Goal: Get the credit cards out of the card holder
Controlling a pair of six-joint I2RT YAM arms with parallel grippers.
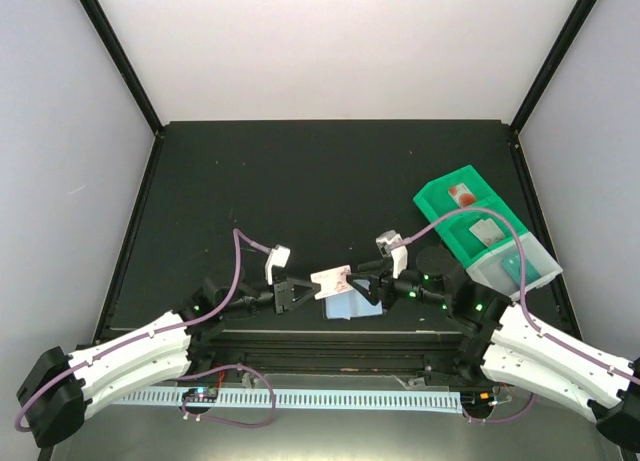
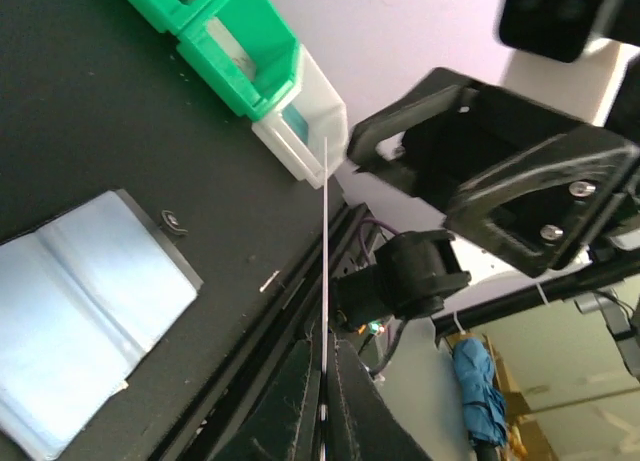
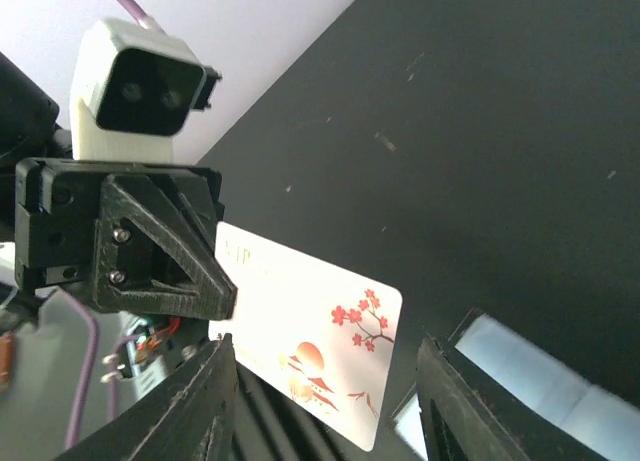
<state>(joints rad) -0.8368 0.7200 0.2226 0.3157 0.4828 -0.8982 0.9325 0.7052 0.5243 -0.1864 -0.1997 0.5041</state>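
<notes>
A white credit card (image 1: 331, 279) with red blossoms is held above the table, with my left gripper (image 1: 303, 292) shut on its left end. In the left wrist view the credit card (image 2: 325, 241) shows edge-on, pinched by the left gripper (image 2: 326, 353). My right gripper (image 3: 330, 386) stands open, its fingers (image 3: 205, 406) either side of the credit card (image 3: 310, 341) and apart from it. The card holder (image 1: 352, 308) lies open on the table below, pale blue lining up. The card holder (image 2: 85, 281) also shows in the left wrist view.
A green compartment tray (image 1: 437, 199) with a clear end section sits at the right, with cards in its compartments. In the left wrist view the tray (image 2: 250, 76) is beyond the card holder. The table's front rail (image 1: 330, 336) runs just in front of both grippers.
</notes>
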